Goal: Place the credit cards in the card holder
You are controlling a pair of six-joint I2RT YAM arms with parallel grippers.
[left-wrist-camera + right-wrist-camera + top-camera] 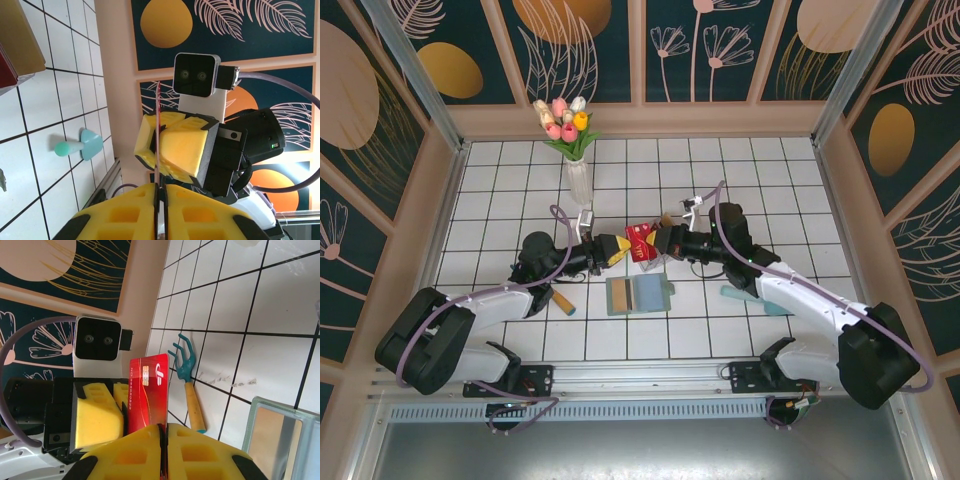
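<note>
Item 1. Red card (149, 390): held roughly flat above the tiled table (500, 200), between the two arms and just behind the card holder. A chip and white print are seen on its face.

Item 2. Left gripper (161, 200): yellow pads are closed on one edge of the red card, which is seen edge-on as a thin line.

Item 3. Right gripper (163, 440): pads are clamped on the opposite edge of the same card, so the card is pinched from both sides at once.

Item 4. Card holder (664, 298): laid open and flat on the tiles, near the middle of the front rows. A tan card (620, 295) and a blue card (647, 293) are seen on its inner faces; whether they are tucked into pockets cannot be told.

Item 5. Vase (578, 180) with tulips (565, 120): stood upright behind the grippers.

Item 6. Hand rake (192, 400): teal head, tan handle, laid flat near the left arm.

Item 7. Teal scoop (82, 145): laid flat beside the right arm.
</note>
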